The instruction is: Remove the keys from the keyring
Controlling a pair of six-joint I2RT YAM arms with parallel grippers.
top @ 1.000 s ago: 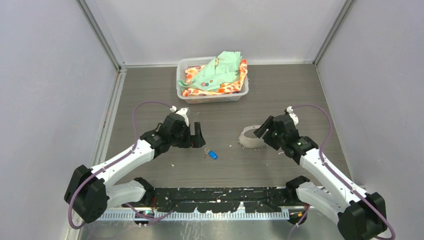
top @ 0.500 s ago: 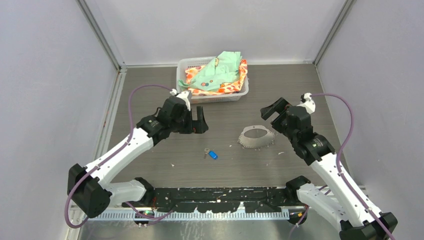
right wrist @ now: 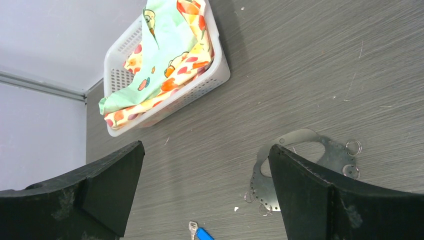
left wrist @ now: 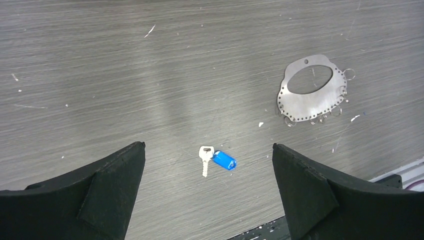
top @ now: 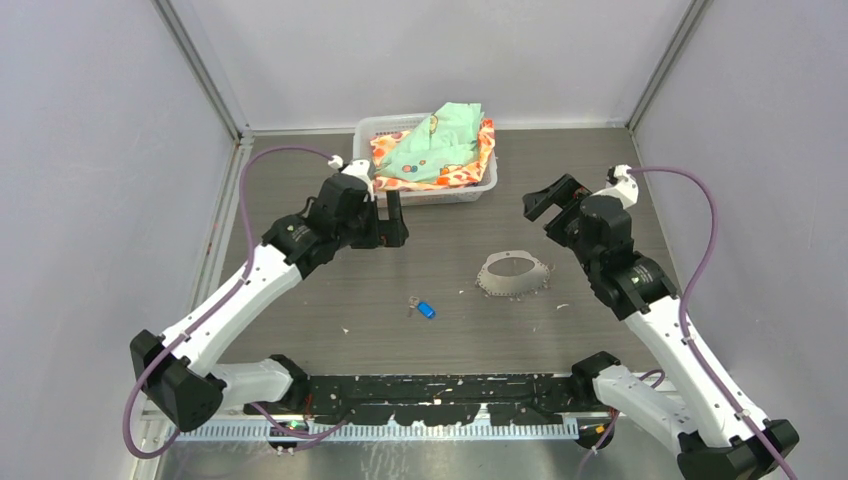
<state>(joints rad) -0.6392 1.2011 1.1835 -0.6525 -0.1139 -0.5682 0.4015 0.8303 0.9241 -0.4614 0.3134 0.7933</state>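
The keys (top: 423,308), a small silver key joined to a bright blue tag, lie loose on the table, apart from the keyring (top: 512,274), a flat grey plate with a big hole and small loops. Both show in the left wrist view, the keys (left wrist: 216,160) and the keyring (left wrist: 312,102) to their upper right. In the right wrist view the keys (right wrist: 199,231) sit at the bottom edge and the keyring (right wrist: 334,150) is partly behind my right finger. My left gripper (top: 385,225) (left wrist: 208,146) is open and empty, raised beyond the keys. My right gripper (top: 545,200) (right wrist: 206,145) is open and empty, raised behind the keyring.
A white basket (top: 425,190) of patterned cloths stands at the back centre, just behind my left gripper; it shows in the right wrist view (right wrist: 165,112) too. Grey walls close the left, right and back. The black rail (top: 440,385) runs along the near edge.
Both arms have risen and drawn back toward the far side. The right gripper has left the keyring. The keys and the keyring have stayed in place.
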